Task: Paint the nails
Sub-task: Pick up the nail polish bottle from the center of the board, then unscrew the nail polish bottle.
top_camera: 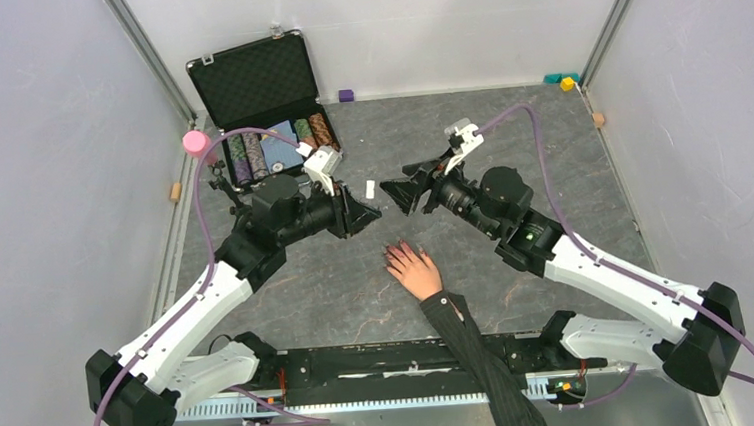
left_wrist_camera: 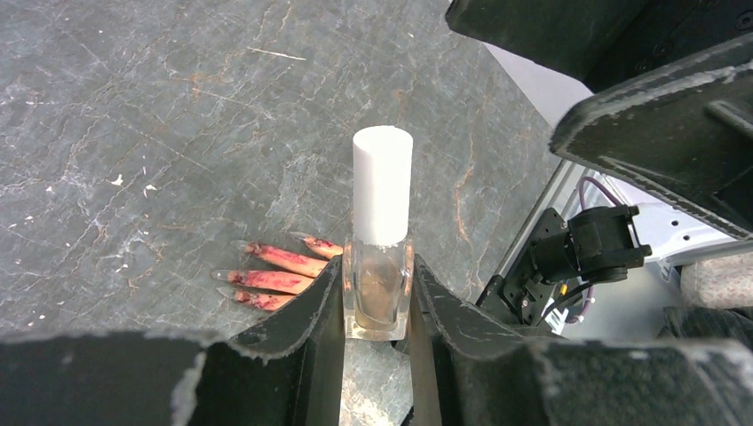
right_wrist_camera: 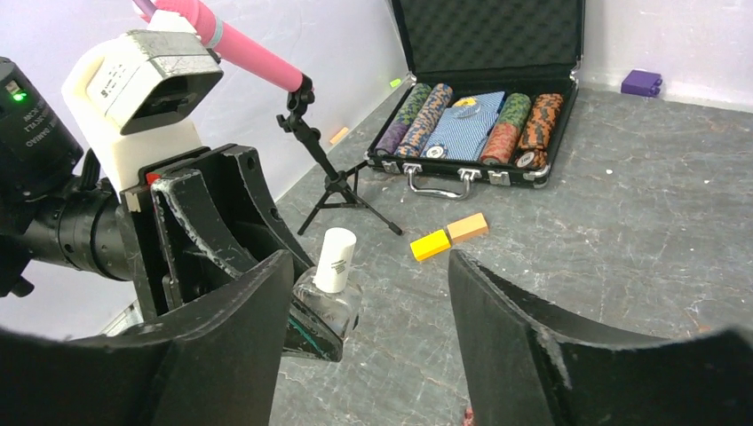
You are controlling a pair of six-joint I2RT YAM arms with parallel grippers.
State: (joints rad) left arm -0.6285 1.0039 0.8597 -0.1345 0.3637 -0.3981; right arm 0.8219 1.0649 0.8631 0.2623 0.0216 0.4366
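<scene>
A pale hand (top_camera: 415, 268) in a dark pinstriped sleeve (top_camera: 483, 356) lies flat on the grey table, fingers pointing toward the grippers. The left wrist view shows its red-smeared fingers (left_wrist_camera: 280, 271) with long pointed nails (left_wrist_camera: 222, 276), low beside my left finger. My left gripper (top_camera: 371, 214) (left_wrist_camera: 379, 306) is shut on a small clear bottle with a white cap (left_wrist_camera: 382, 240), held upright above the table just beyond the fingertips. My right gripper (top_camera: 399, 193) (right_wrist_camera: 368, 342) is open and empty, facing the bottle (right_wrist_camera: 330, 280) at close range.
An open black case of poker chips (top_camera: 266, 110) (right_wrist_camera: 479, 115) stands at the back left. A small tripod with a pink top (top_camera: 195, 143) (right_wrist_camera: 328, 177) is beside it. Yellow and tan blocks (right_wrist_camera: 448, 237) lie before the case. A purple block (top_camera: 346, 95) sits by the back wall.
</scene>
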